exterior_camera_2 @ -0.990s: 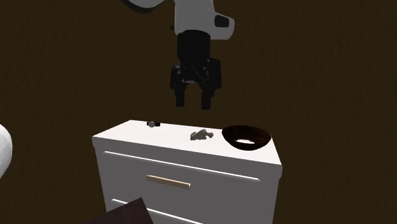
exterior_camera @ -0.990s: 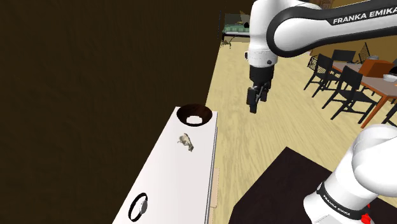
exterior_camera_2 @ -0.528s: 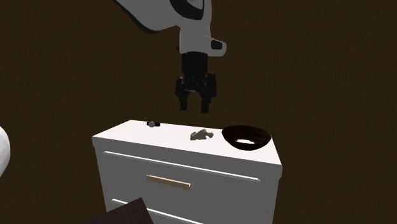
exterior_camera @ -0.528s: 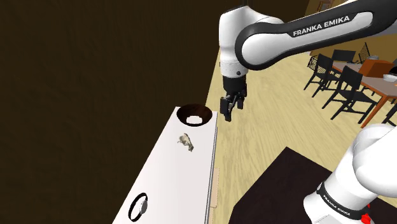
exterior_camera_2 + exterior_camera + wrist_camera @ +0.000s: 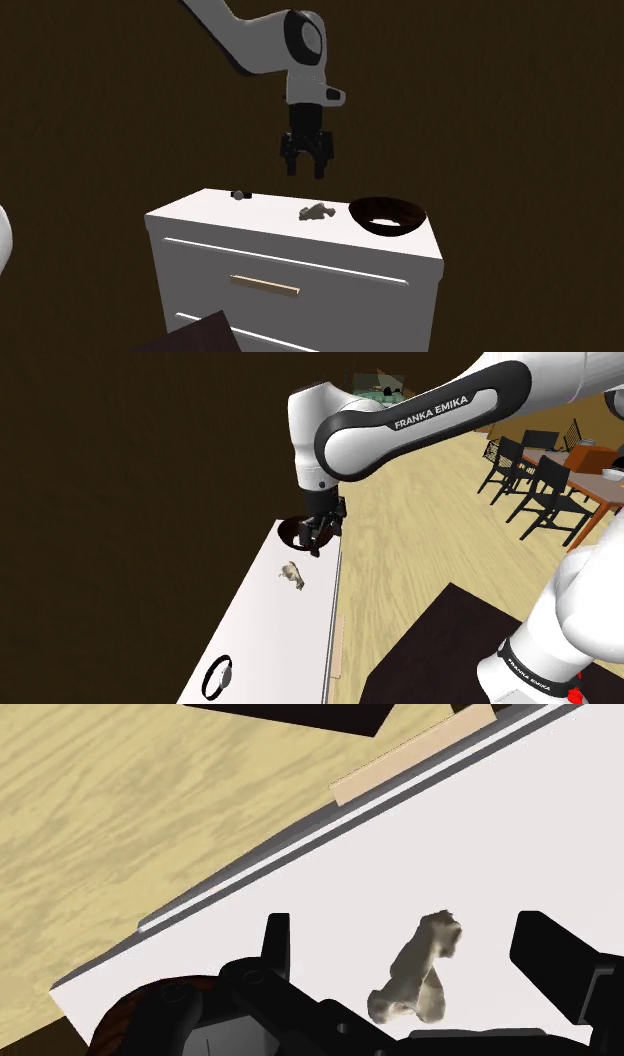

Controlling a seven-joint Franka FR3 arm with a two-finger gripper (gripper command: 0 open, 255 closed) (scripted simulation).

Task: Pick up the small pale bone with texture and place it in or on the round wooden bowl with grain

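A small pale knobbly bone (image 5: 292, 574) (image 5: 317, 211) lies on the white dresser top (image 5: 268, 637), a short way from the round dark brown bowl (image 5: 388, 214). In the shoulder view the bowl (image 5: 291, 532) is partly hidden behind my gripper (image 5: 313, 544). My gripper (image 5: 306, 172) hangs open above the dresser top, a little above the bone and apart from it. Seen from the wrist, the bone (image 5: 415, 969) lies between the spread fingers (image 5: 277, 939), untouched, and the bowl's brown rim (image 5: 135, 1022) peeks out beside the hand.
A black ring-shaped object (image 5: 217, 678) (image 5: 239, 194) lies at the dresser's other end. The dresser front has drawers with a pale handle (image 5: 264, 285) (image 5: 412, 759). Wooden floor (image 5: 400, 562) runs beside it; dark chairs and a table (image 5: 560, 477) stand far off.
The arm has swung toward the shoulder view's left and lowered, carrying the open gripper from over the floor to above the dresser top by the bowl. Bone and bowl have not moved.
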